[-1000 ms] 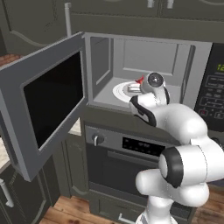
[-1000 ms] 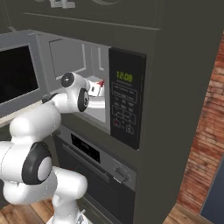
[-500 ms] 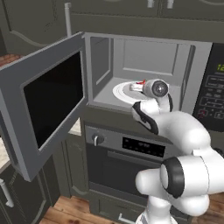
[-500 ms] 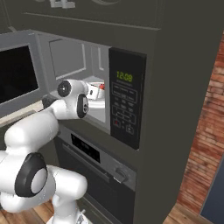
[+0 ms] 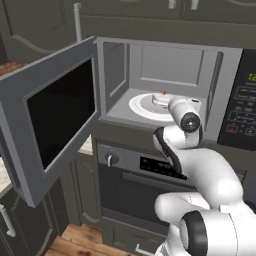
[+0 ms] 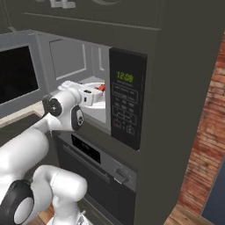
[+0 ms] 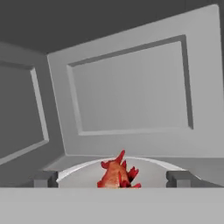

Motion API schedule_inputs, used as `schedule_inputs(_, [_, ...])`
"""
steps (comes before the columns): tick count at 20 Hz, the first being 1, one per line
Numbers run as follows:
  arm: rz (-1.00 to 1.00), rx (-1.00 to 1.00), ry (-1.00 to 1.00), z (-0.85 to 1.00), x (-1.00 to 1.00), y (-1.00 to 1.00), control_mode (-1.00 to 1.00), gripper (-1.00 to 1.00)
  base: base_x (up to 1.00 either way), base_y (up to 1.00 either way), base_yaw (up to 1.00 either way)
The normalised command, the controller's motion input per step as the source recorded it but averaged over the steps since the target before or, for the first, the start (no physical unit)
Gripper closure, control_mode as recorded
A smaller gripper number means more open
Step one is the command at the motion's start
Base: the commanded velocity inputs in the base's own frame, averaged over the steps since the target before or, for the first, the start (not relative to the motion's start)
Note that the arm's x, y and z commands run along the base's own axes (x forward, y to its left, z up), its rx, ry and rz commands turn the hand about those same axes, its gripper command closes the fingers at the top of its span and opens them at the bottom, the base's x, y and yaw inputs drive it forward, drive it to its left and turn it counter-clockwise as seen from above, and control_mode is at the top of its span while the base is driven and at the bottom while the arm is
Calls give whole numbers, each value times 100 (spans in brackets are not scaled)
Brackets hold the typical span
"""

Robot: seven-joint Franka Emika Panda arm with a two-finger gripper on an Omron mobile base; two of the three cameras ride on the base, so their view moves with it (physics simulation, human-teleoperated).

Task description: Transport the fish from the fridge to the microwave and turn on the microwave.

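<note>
The microwave [image 5: 165,60] stands open, its door [image 5: 50,125] swung out to the left. The red-orange fish [image 7: 117,175] lies on the white turntable [image 7: 153,170], also seen as a small red fish [image 5: 162,93] [image 6: 102,88] in both base views. My gripper [image 7: 111,178] reaches into the cavity, open, one fingertip [image 7: 43,178] on each side of the fish with gaps between. In the base views the gripper [image 5: 161,101] [image 6: 91,97] hovers just over the turntable [image 5: 142,106]. The black button panel [image 6: 127,105] with green digits sits right of the cavity. The fridge is out of view.
A knobbed oven [image 5: 130,175] sits directly under the microwave. Dark cabinets [image 5: 30,30] surround it. A brick wall [image 6: 206,132] stands to the far right. The open door blocks the space to the left of the arm.
The jaws are open around the fish, which still rests on the turntable. The forearm has sunk a little lower in front of the cavity.
</note>
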Motion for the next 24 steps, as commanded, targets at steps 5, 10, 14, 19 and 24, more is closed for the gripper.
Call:
schedule_inputs(5, [-2,-1,-13,67,-31,26,-100,-100,0,0,0])
schedule_inputs(10, [-7,0,14,34,-36,14,-100,-100,0,0,0])
schedule_inputs(14, [-8,0,47,9,-46,4,-100,-100,0,0,0])
schedule_inputs(19, [-9,0,41,13,-69,0,-100,-100,0,0,0])
schedule_inputs(24, [-5,-3,20,36,-64,0,-100,-100,0,0,0])
